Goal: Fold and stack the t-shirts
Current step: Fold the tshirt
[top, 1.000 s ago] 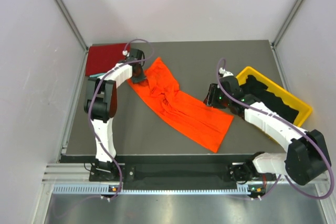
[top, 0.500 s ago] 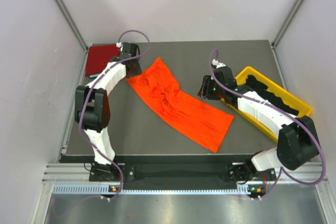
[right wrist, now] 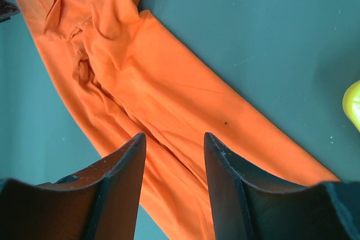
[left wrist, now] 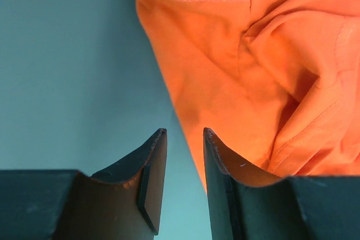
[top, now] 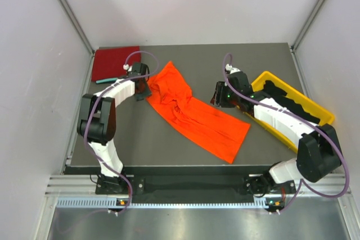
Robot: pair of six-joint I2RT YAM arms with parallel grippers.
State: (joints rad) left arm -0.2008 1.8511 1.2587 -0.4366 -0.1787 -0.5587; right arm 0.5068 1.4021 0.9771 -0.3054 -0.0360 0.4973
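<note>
Orange t-shirt [top: 197, 119] lies crumpled on the table [top: 140, 144], roughly centre. Its long axis runs diagonally from far left to near right, with the bunched, wrinkled end at far left and the flatter end spreading toward the near right. Left pincer [top: 143, 89] sits low at the far-left end. In the wrist view the left pincer [left wrist: 184, 133] has its jaws parted only narrowly, bare table showing between them. The shirt's edge [left wrist: 236, 66] runs just beside the right-hand finger, and nothing looks clamped. Right pincer [top: 219, 98] hovers over the shirt's far-right long edge, about mid-length. From its own camera the right pincer [right wrist: 171, 139] is partly open and empty, with cloth [right wrist: 157, 88] below. Dark red t-shirt [top: 115, 62] lies flat at the far-left corner. Black t-shirts [top: 289, 102] are heaped in the yellow bin [top: 262, 78] at right. Judgement: the left arm is nearer the bunched end, and cloth lies to the right of its jaws, so a small shift sideways would meet the edge.
</note>
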